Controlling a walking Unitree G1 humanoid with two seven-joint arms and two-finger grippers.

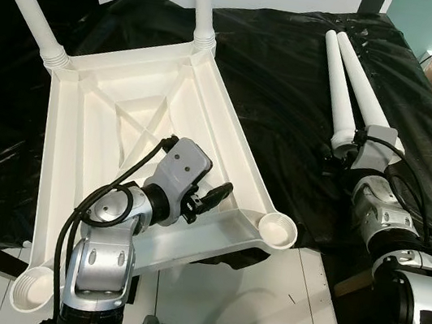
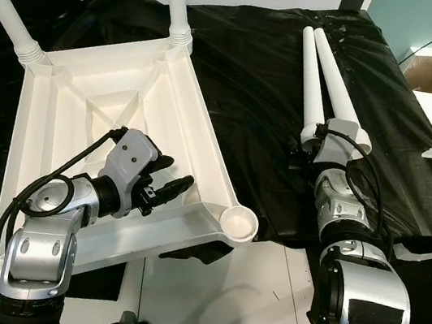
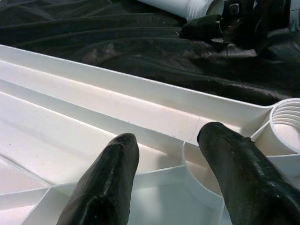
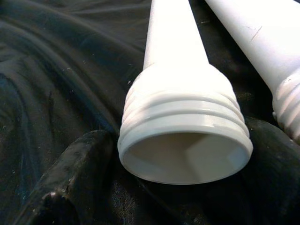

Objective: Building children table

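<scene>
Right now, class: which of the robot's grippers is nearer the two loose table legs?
Right. The right gripper sits at the loose legs' threaded ends; the left gripper hovers over the upturned tabletop, apart from them.

Black plastic sheet, white floor tiles

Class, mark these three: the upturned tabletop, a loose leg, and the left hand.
Tabletop [image 1: 227, 143], left eye view, on its right side rail.
Loose leg [image 4: 173, 42], right wrist view, on its shaft above the threads.
Left hand [image 3: 166, 154], left wrist view, between its fingertips.
</scene>
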